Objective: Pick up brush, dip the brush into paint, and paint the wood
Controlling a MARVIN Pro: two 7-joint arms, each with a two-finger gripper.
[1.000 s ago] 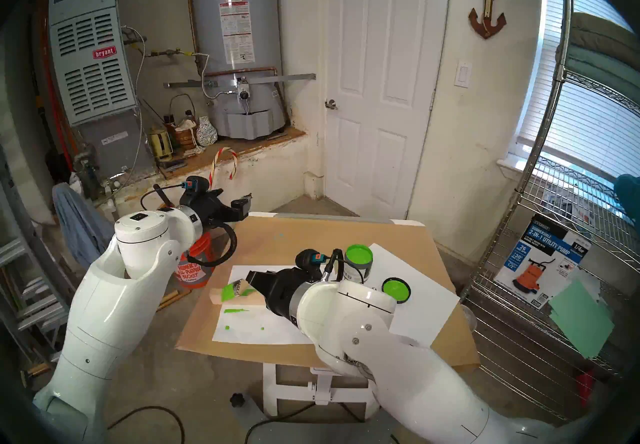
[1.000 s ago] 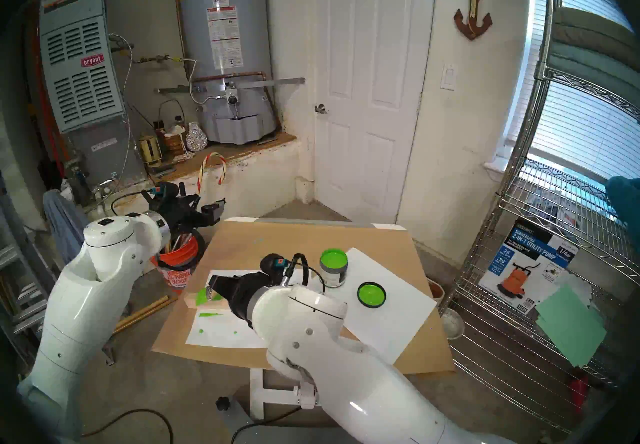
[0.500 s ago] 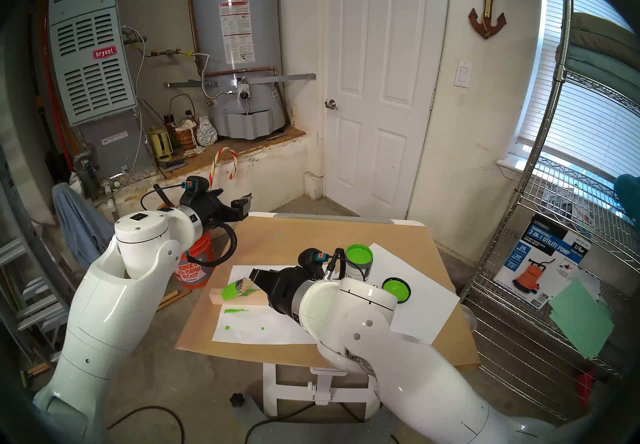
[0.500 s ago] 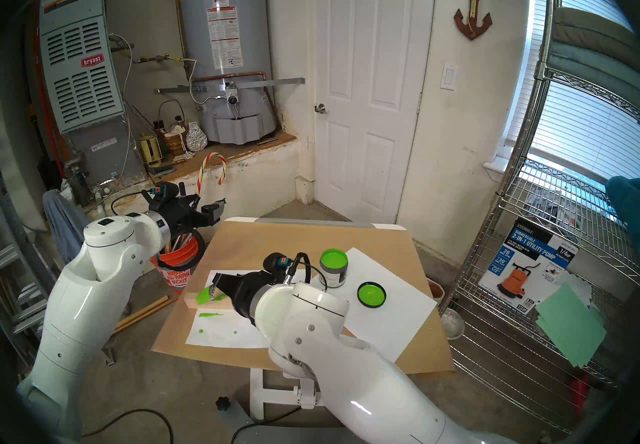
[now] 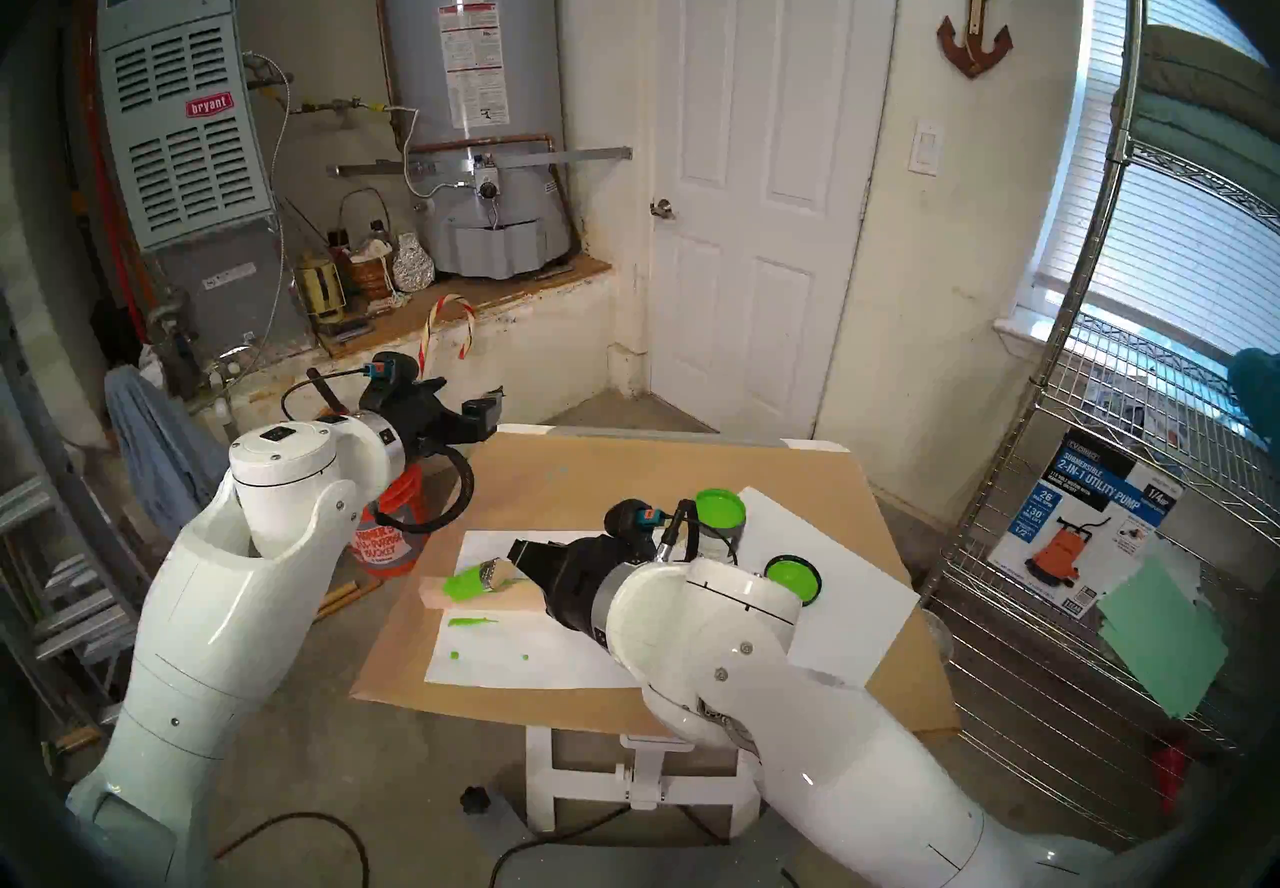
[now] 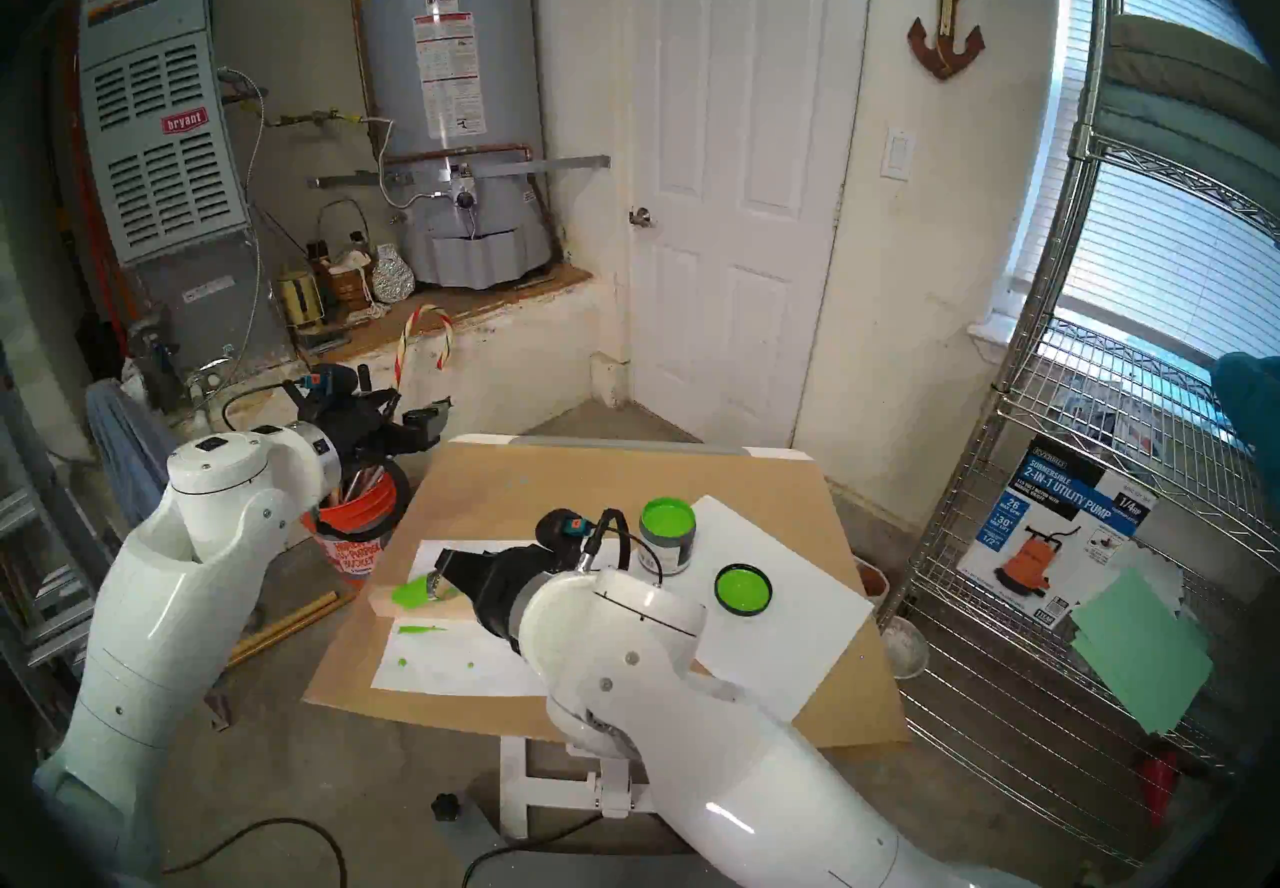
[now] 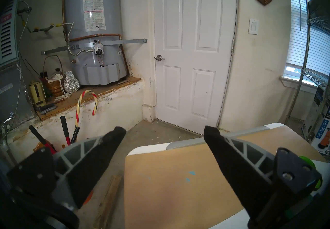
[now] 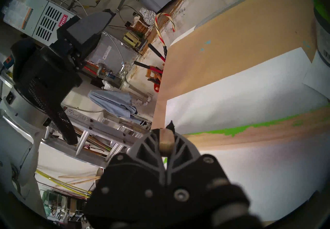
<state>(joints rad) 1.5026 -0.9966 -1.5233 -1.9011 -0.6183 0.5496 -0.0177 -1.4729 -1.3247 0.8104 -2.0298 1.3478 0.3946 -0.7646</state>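
- Two grippers: right gripper clamped on brush; left gripper agape, empty, far from wood.
- Wood: beneath bristles, touching; long axis runs toward right gripper.

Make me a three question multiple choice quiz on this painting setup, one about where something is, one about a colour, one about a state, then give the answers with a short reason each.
1. Where does the loose lid lie?
A. on white paper to the right of the paint can
B. on the floor
C. on the can

2. What colour is the paint on the wood?
A. red
B. bright green
C. blue

3. How is the left hand?
A. shut on the brush
B. shut on the lid
C. open and empty

Answers:
1 A, the head view shows the lid flat on the paper sheet beside the can.
2 B, green covers the wood's left end under the brush.
3 C, its fingers stand apart with nothing between them; the right hand holds the brush.
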